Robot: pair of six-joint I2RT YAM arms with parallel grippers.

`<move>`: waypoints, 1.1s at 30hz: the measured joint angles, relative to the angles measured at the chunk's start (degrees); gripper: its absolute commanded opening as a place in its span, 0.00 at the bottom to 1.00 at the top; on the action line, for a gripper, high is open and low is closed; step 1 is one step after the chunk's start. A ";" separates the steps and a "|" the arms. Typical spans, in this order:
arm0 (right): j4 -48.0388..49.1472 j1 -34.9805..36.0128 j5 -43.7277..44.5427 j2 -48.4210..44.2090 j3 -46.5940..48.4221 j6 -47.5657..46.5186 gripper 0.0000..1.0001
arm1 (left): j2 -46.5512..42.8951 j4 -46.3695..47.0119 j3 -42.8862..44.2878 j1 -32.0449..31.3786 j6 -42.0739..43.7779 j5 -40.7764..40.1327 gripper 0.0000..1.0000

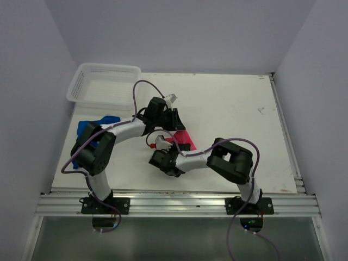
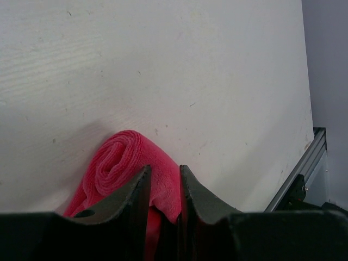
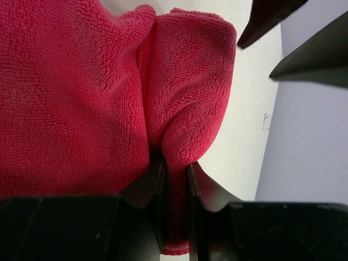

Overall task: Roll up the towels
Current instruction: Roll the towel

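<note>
A red towel lies partly rolled at the middle of the table between both grippers. My left gripper is shut on its far edge; in the left wrist view the rolled end shows a spiral left of the fingers. My right gripper is shut on a fold of the red towel at its near side, and the cloth fills most of the right wrist view. A blue towel lies crumpled at the table's left edge, partly behind the left arm.
A white mesh basket stands at the back left corner. The bare white tabletop stretches to the right and back. A metal rail runs along the near edge. Grey walls close in the sides.
</note>
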 measured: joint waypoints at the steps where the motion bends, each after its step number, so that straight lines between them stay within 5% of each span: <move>1: -0.11 0.11 0.20 0.20 0.15 -0.02 0.15 | 0.00 0.20 -0.44 -0.37 -0.11 0.02 0.32; 24: -1.20 0.39 1.90 2.21 1.27 -0.04 0.18 | 0.35 5.99 -3.85 -4.11 -2.43 4.57 0.31; 33: -0.66 0.39 1.55 2.12 0.76 -0.79 0.30 | 4.74 6.16 -3.76 -4.44 -1.88 3.69 0.31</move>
